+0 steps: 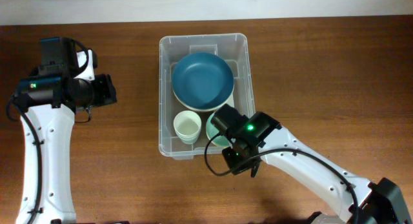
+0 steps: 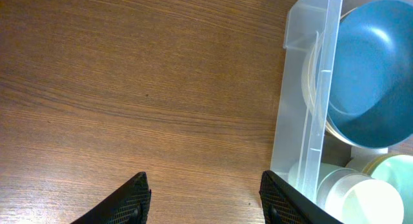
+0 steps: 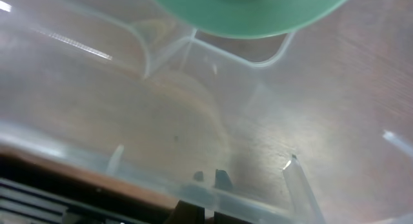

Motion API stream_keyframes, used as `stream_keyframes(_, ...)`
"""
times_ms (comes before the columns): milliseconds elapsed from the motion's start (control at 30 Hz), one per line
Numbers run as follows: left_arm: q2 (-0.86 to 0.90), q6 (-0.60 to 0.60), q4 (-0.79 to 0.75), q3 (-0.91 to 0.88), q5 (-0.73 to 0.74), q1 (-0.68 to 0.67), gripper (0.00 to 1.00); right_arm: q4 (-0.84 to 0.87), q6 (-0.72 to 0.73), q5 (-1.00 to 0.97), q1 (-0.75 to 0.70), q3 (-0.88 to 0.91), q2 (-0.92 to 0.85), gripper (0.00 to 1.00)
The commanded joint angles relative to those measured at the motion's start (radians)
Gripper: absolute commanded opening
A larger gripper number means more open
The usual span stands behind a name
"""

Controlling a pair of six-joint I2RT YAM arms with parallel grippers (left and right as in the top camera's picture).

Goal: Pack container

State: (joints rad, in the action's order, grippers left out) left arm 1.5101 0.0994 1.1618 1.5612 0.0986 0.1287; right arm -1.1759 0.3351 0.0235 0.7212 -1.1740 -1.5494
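left jaws apart, empty, over table (image 2: 129, 88) | right jaws closed, nothing held, by container (image 1: 203, 38)

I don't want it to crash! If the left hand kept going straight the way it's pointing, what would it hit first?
Probably just the bare table. Only wood shows ahead of the open left hand. The container sits off to its right, out of the way, though depth is hard to judge here.

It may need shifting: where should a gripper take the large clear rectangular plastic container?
The clear plastic container: likely its left long wall's rim, pinched from above, one finger inside, one outside. That wall is thin and upright, with a gap beside the round blue bowl.
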Motion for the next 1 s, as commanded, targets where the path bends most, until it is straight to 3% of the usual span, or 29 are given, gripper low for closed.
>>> stream_keyframes(0, -0.007, 0.012, -0.003, -0.010, 0.014, 0.003, 0.56, 0.007, 0.039, -0.066, -0.047, 0.006, -0.001, 0.04)
stream_keyframes(333, -0.007, 0.012, -0.002, -0.010, 0.014, 0.003, 0.57, -0.023, 0.018, -0.051, -0.013, -0.016, 0.080, 0.04)
stream_keyframes(467, -0.007, 0.012, -0.001, -0.010, 0.014, 0.003, 0.57, -0.024, 0.086, -0.120, -0.033, -0.043, 0.170, 0.04)
stream_keyframes(667, -0.007, 0.011, -0.001, -0.010, 0.014, 0.003, 0.57, -0.012, 0.145, -0.287, -0.186, -0.057, 0.288, 0.09)
stream_keyframes(767, -0.007, 0.011, -0.001, -0.010, 0.014, 0.003, 0.57, -0.010, 0.128, -0.275, -0.339, -0.056, 0.253, 0.09)
stream_keyframes(967, -0.007, 0.012, 0.000, -0.010, 0.014, 0.003, 0.57, 0.039, 0.043, -0.156, -0.423, -0.056, 0.145, 0.09)
